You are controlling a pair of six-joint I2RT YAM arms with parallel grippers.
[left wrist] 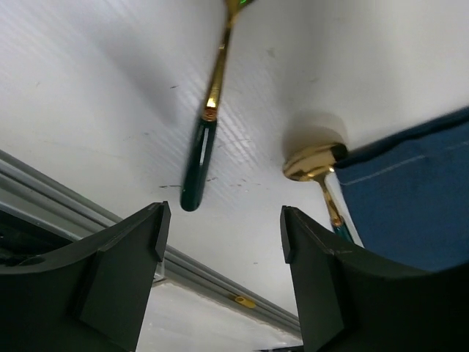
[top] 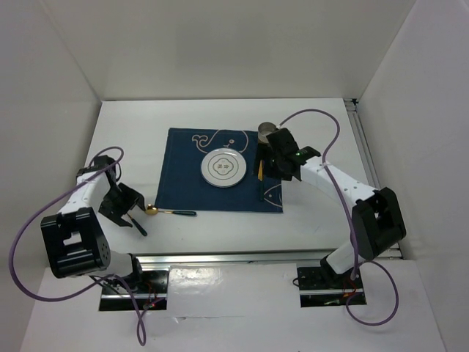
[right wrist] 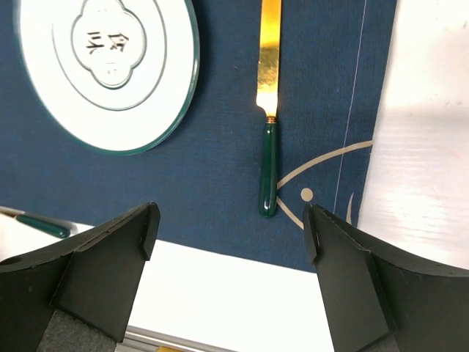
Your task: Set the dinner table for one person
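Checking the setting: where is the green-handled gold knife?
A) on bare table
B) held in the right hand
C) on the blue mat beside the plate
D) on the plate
C: the knife lies flat on the blue mat, beside the plate, ungripped.

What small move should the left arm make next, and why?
Probably lower the open left gripper onto the green-handled utensil ahead of it. This and the spoon lie on the bare dinner table beside the mat, while the knife already lies right of the plate.

Overhead spans dinner table — wrist views close, downward.
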